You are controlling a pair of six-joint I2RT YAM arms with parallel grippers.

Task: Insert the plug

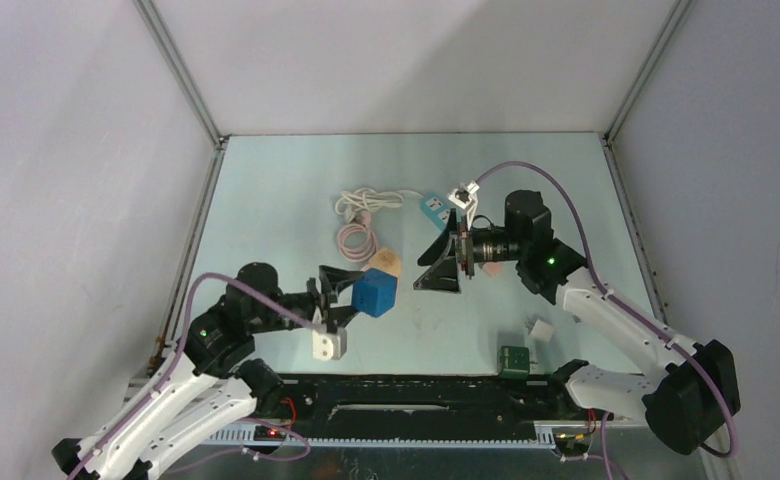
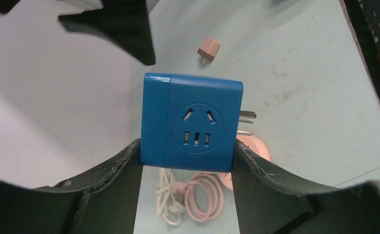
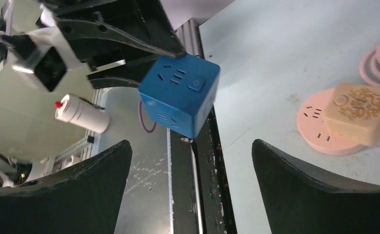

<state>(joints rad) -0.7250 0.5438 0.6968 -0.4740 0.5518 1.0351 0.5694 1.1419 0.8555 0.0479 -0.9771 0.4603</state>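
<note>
left gripper (image 1: 351, 297): clamped on the blue cube adapter (image 1: 375, 292), one finger on each side, holding it up off the table
prongs (image 2: 246, 122): three metal blades poke out of the cube's side. You only get them in the left wrist view; from overhead they're hidden
right gripper (image 1: 436, 262): jaws spread wide with nothing in them, facing the cube from close by, not touching it
pink disc (image 3: 314, 127): a round socket flat on the table just past the cube, with a tan block (image 3: 358, 111) sitting on top of it. From overhead the cube covers nearly all of the disc and only the tan block peeks out
cables: the pink coil (image 1: 356, 240) and white bundle (image 1: 366, 200) are farther back behind the cube. In the left wrist view they show between the fingers, below the cube
white housing of the left wrist camera (image 1: 328, 343): just on the arm-base side of the blue cube, partly tucked under the left fingers
hard to make out: a green box (image 1: 513, 358) and a little white bit (image 1: 541, 328), well off toward the right arm's side of the cube, are too small to tell what they are
</note>
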